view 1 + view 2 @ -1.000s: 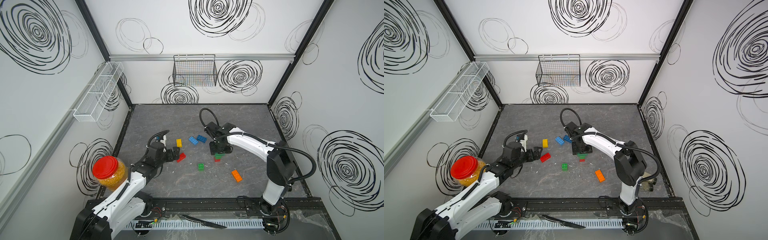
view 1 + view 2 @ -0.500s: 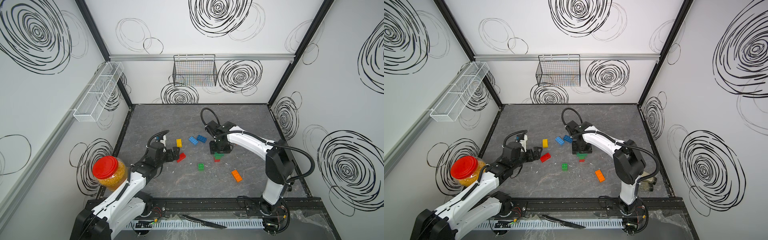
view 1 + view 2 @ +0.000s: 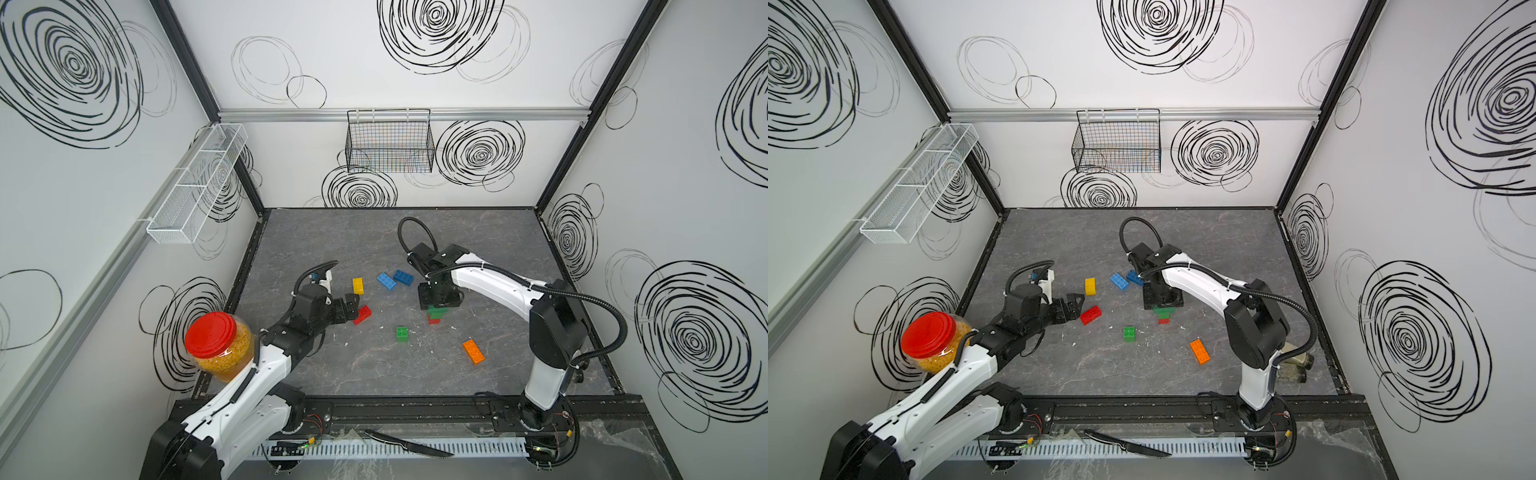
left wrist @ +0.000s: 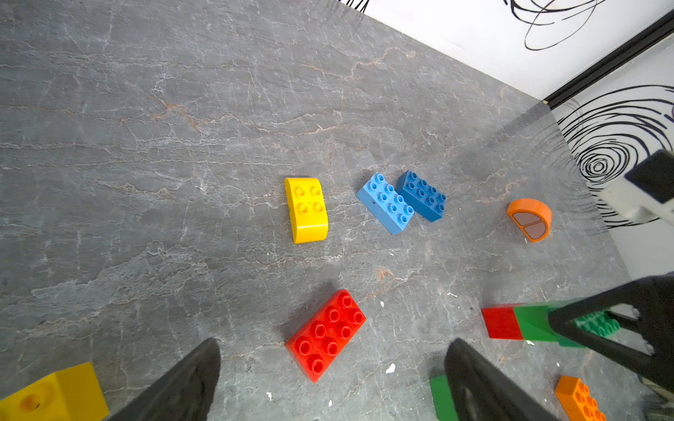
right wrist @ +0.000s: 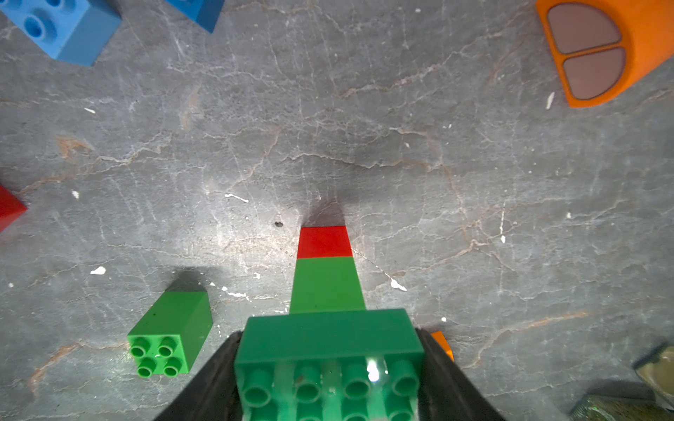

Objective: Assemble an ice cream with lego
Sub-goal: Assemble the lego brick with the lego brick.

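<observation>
My right gripper (image 5: 328, 339) is shut on a dark green oblong lego brick (image 5: 330, 346). That brick tops an upright stack over a light green brick (image 5: 327, 284) and a red brick (image 5: 324, 242), whose foot seems to rest on the table. In a top view the stack (image 3: 435, 315) shows under the right gripper (image 3: 438, 297). My left gripper (image 4: 332, 344) is open just above a loose red oblong brick (image 4: 326, 333), fingers on either side and apart from it. Nearby lie a yellow rounded brick (image 4: 306, 209), two blue bricks (image 4: 384, 207), an orange dome (image 4: 529, 219), a green square brick (image 5: 169, 333) and an orange oblong brick (image 3: 473, 351).
A red-lidded clear jar (image 3: 216, 345) sits beside the left arm at the table's left edge. A black wire basket (image 3: 390, 141) hangs on the back wall and a white mesh shelf (image 3: 195, 187) on the left wall. A knife (image 3: 407, 446) lies on the front rail.
</observation>
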Available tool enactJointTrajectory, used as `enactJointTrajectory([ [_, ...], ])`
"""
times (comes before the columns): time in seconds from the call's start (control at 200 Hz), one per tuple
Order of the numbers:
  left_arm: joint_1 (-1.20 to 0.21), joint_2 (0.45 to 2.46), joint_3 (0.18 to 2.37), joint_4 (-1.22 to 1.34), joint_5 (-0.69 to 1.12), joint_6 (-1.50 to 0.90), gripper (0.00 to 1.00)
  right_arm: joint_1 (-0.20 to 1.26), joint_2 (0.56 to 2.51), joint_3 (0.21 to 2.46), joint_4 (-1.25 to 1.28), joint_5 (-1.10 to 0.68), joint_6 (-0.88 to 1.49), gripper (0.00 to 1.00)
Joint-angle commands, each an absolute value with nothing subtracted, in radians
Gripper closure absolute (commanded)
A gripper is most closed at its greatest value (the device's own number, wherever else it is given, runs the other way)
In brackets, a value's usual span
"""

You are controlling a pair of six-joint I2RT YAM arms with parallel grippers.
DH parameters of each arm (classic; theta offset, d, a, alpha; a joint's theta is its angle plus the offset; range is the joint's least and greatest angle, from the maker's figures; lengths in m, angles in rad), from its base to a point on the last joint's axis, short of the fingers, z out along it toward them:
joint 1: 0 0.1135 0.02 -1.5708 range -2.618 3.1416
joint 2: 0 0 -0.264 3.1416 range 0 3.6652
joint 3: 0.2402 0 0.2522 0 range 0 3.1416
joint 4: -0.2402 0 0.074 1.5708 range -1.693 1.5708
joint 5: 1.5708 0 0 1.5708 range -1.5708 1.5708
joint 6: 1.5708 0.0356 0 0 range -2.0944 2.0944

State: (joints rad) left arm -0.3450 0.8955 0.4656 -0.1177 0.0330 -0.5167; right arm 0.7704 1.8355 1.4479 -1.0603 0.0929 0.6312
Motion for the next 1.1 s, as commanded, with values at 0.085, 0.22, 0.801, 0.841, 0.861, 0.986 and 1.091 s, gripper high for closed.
enactJointTrajectory([
  [0.085,-0.345,0.876,0.467,-0.106,0.027,-0.522,0.01,0.776,1.935,1.378,-1.155,0.064,0.644,0.40],
  [0.22,-0.345,0.873,0.468,-0.107,0.025,-0.522,0.01,0.776,1.924,1.419,-1.170,0.064,0.649,0.36],
  [0.801,-0.337,0.870,0.469,-0.110,0.019,-0.522,0.01,0.773,1.894,1.512,-1.174,0.056,0.657,0.26],
  [0.841,-0.337,0.867,0.469,-0.112,0.018,-0.522,0.01,0.773,1.894,1.521,-1.174,0.055,0.655,0.25],
  [0.861,-0.337,0.867,0.469,-0.113,0.018,-0.522,0.01,0.773,1.894,1.522,-1.174,0.054,0.654,0.24],
  [0.986,-0.336,0.863,0.469,-0.113,0.014,-0.522,0.01,0.773,1.892,1.541,-1.178,0.061,0.654,0.21],
  [1.091,-0.334,0.865,0.470,-0.113,0.015,-0.522,0.01,0.773,1.880,1.546,-1.178,0.066,0.656,0.15],
])
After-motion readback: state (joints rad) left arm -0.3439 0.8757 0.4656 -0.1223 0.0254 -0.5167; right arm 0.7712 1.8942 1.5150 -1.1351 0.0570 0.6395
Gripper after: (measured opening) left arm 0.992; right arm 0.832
